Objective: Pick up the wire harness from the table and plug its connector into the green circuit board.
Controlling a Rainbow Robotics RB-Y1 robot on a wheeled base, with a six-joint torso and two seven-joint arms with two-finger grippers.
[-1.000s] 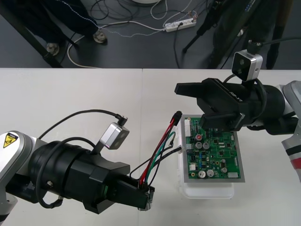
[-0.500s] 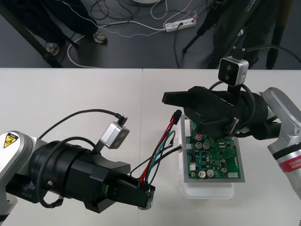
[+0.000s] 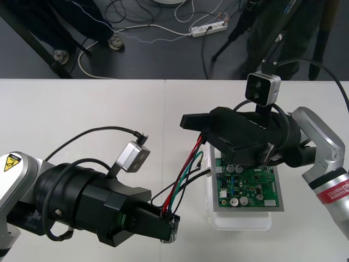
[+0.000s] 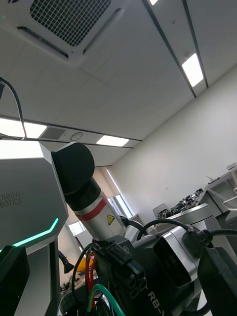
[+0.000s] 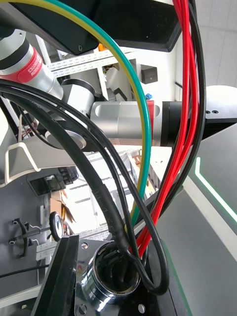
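My left gripper (image 3: pixel 166 226) at the table's front is shut on the harness's round metal socket (image 3: pixel 173 229). In the left wrist view the socket (image 5: pixel 111 281) sits beside one black finger (image 5: pixel 61 276). The red, green and black wires (image 3: pixel 182 180) rise from it toward the far left corner of the green circuit board (image 3: pixel 251 185). My right gripper (image 3: pixel 196 130) hovers open over that corner, its fingers either side of the wires' upper end. The plug is hidden under it. In the right wrist view its fingers (image 4: pixel 15 276) stand far apart, with the left gripper (image 4: pixel 148 276) between them.
The board sits on a white base (image 3: pixel 242 221) right of centre. A black cable (image 3: pixel 98 136) loops from the left arm's wrist camera (image 3: pixel 133 157). Bare table lies to the far left, and dark floor with cables runs past the far edge.
My right gripper has moved left and slightly nearer across the board's far edge, and now covers the plug end of the wires. The left arm and the socket have stayed still.
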